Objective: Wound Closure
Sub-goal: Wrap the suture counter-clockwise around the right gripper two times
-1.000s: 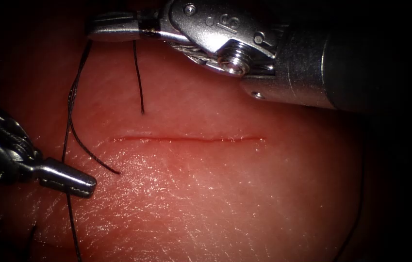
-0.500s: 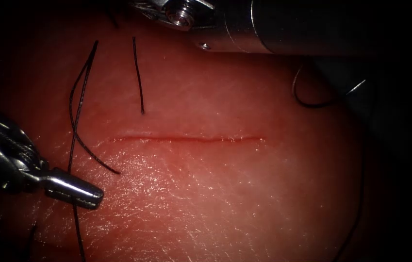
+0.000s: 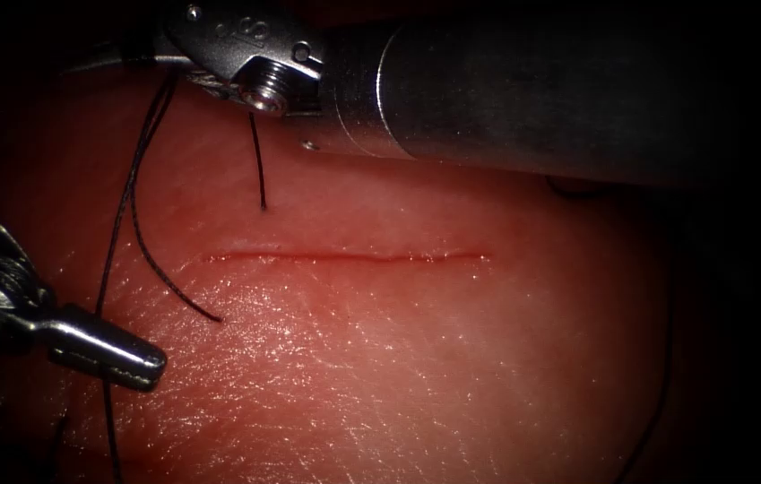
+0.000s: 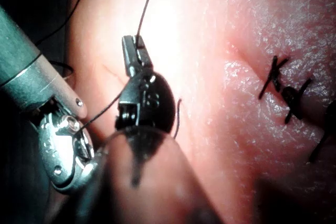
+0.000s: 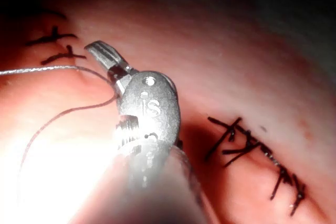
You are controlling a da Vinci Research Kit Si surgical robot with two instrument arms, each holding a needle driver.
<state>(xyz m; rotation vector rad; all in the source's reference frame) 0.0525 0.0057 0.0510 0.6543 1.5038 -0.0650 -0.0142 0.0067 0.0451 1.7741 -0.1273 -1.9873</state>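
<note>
Endoscope: thread (image 3: 134,206) enters the tissue (image 3: 398,358) just above and just below the cut's (image 3: 353,256) left end. Left gripper (image 3: 142,358), left of the cut, looks clamped on thread.
Left wrist: confirms, closed on a strand.
Right wrist: thread loops around the right gripper (image 5: 102,51) behind its jaws.
Needle: can't tell where.
Suggest even tension and a low pull, so the tissue doesn't tear.

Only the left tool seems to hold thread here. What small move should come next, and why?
Probably ease the left tool and the right tool gently apart. Only the left one looks shut on the thread, which loops around the right one and lies slack where it enters the tissue above and below the left end of the cut. I cannot place the needle.
</note>
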